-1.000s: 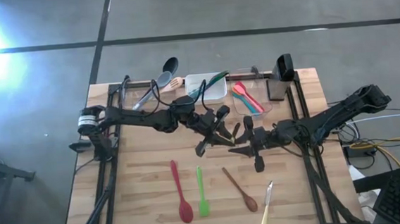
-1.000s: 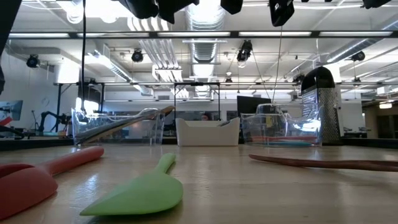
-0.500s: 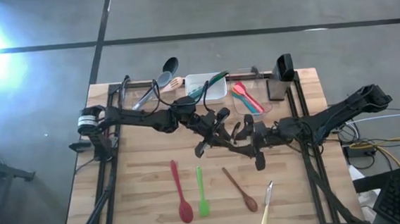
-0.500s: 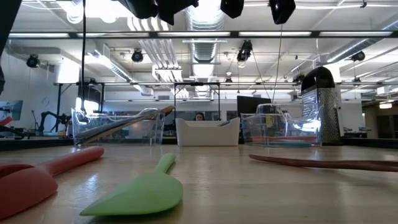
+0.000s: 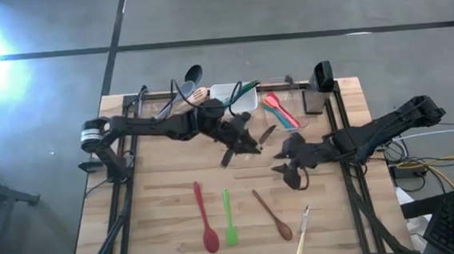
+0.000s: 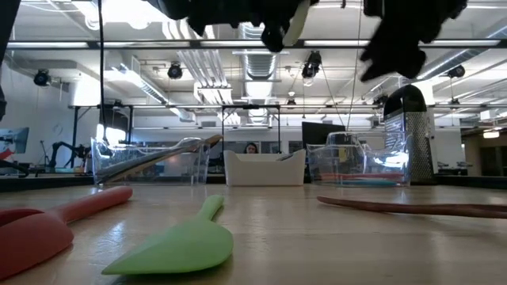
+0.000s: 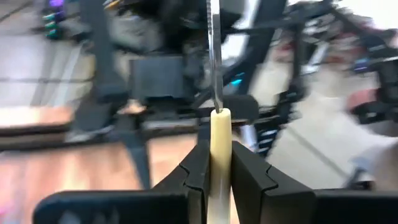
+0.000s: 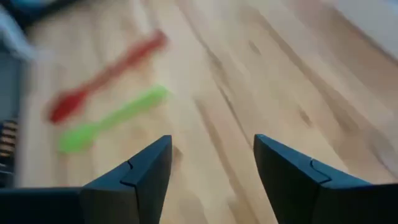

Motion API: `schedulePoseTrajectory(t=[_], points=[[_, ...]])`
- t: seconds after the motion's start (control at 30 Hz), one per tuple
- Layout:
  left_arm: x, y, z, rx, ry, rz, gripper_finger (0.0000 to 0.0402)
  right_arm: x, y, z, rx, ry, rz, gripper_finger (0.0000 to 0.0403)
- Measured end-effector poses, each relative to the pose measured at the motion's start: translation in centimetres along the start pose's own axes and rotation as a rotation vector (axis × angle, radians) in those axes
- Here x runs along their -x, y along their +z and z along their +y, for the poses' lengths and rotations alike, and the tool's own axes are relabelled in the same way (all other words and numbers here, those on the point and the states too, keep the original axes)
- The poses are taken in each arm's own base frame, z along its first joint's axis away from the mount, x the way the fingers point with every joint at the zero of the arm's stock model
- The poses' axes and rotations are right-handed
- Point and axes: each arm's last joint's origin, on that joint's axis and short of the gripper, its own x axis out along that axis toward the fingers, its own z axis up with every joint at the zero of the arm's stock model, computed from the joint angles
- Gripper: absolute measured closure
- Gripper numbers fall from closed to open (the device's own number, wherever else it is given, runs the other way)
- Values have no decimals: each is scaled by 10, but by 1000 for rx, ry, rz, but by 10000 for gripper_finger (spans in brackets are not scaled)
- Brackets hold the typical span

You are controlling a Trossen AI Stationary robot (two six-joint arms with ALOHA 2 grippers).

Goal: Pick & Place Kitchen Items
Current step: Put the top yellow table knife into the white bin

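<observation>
The left gripper (image 7: 211,171) is shown closed tight on a cream-handled utensil (image 7: 219,134), whose handle is pinched between the two fingers (image 7: 196,168) and whose thin metal shaft runs on beyond the fingertips; its working end is visible in the high view. In the high view this gripper (image 5: 242,139) is held above the table (image 5: 159,188), with the utensil (image 5: 266,134) jutting toward the clear tub (image 5: 284,121) of pink and blue spatulas, just ahead of it. The white tub (image 5: 223,98) lies to the far side of it, and a third tub (image 5: 169,107) of grey and wooden spoons stands farther off.

The right gripper (image 8: 211,171) is seen partly open and holding nothing, hovering over bare wood. In the high view it (image 5: 290,170) is placed near the left gripper, on the side toward the table's front.

Beyond both, toward the front edge, four items are left lying flat: a red spoon (image 5: 205,220), a green spatula (image 5: 229,220), a wooden spoon (image 5: 272,215) and a second cream-handled piece (image 5: 303,234).

Risks, as judged: the grip is taken on the handle only, so the long shaft may swing or slip during a fast move. Its projecting end may be caught on a tub wall if lowered too flat. With the two arms so close, a collision is possible if both are moved at once.
</observation>
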Motion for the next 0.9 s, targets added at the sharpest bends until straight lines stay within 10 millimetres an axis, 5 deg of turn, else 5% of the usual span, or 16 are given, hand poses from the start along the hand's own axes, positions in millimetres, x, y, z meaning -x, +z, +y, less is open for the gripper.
schedulePoseTrajectory(t=[0.37,0.67,0.9], points=[[45,-17,58,93,524,190,358,5,-25,-23,-105,-288,190,225],[101,-19,105,164,709,206,358,5,-24,-26,-24,-370,119,253],[126,-20,121,188,782,221,358,6,-24,-28,-10,-405,113,266]])
